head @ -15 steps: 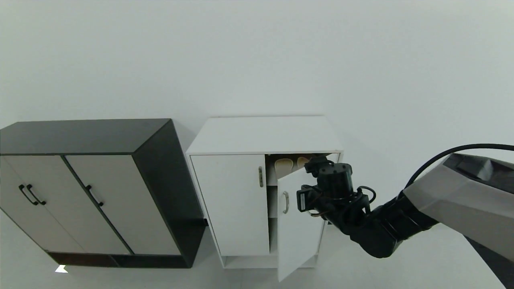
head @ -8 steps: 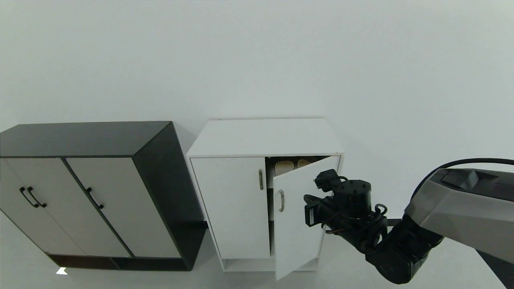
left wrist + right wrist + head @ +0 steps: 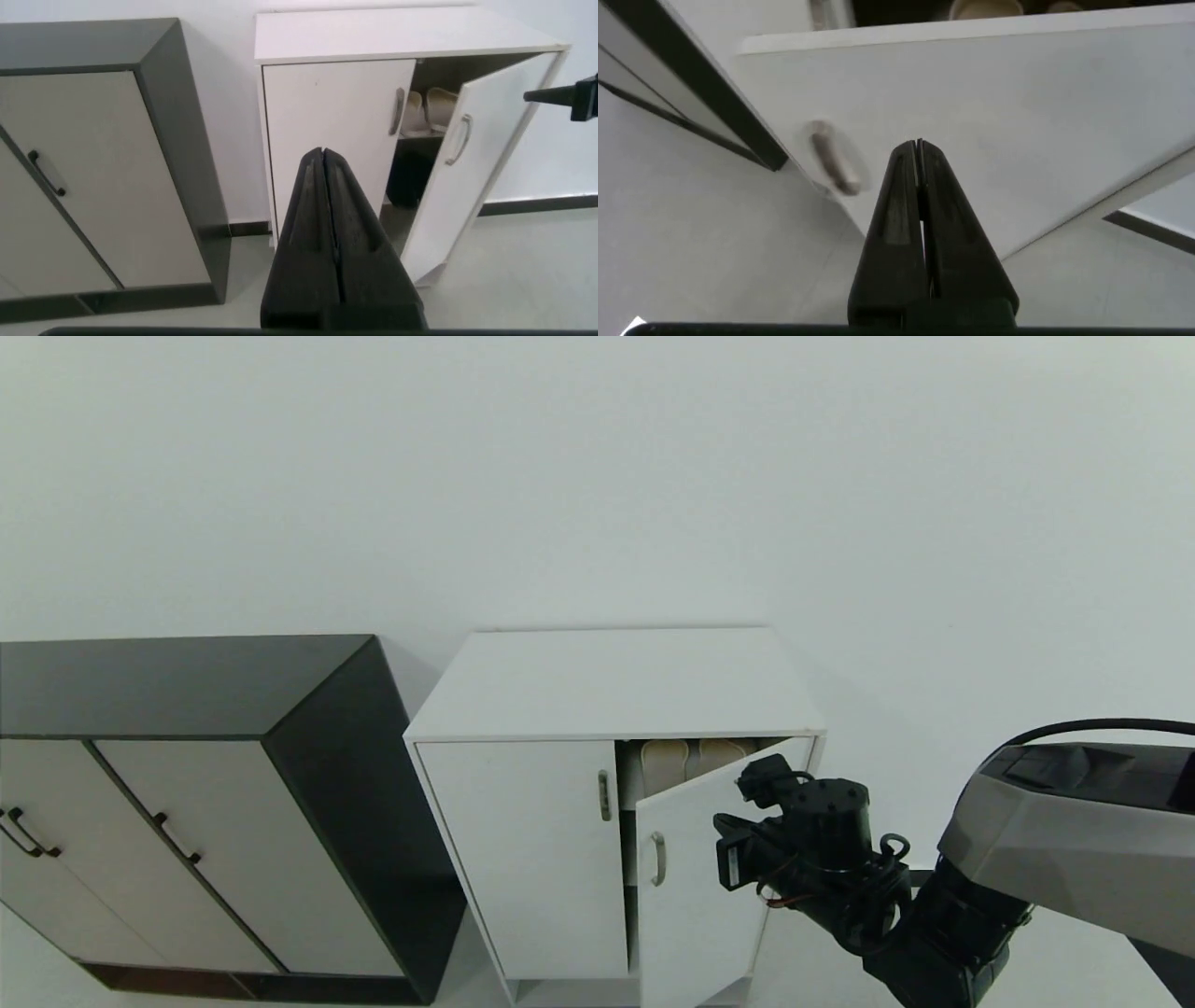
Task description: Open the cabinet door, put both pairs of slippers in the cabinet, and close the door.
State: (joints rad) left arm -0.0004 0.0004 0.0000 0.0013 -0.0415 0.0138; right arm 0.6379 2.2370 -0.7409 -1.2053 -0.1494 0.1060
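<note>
The white cabinet [image 3: 616, 681] stands against the wall with its left door [image 3: 523, 849] closed and its right door [image 3: 691, 887] ajar by a narrow angle. Pale slippers [image 3: 665, 761] lie on the top shelf inside, seen over the door's upper edge. My right gripper [image 3: 758, 777] is shut, its tip at the door's outer face near the top, right of the handle [image 3: 658, 859]. The right wrist view has the shut gripper [image 3: 918, 146] close to the door panel [image 3: 1046, 121] and handle [image 3: 831, 161]. My left gripper [image 3: 322, 153] is shut, held back from the cabinet [image 3: 392, 33].
A dark cabinet [image 3: 187, 784] with three pale doors stands close on the white cabinet's left. A plain wall is behind both. Light floor [image 3: 505, 280] lies in front and to the right of the cabinets.
The right door has swung further toward closed, with my right gripper following on its outer face. The head camera has shifted, so both cabinets sit lower and larger.
</note>
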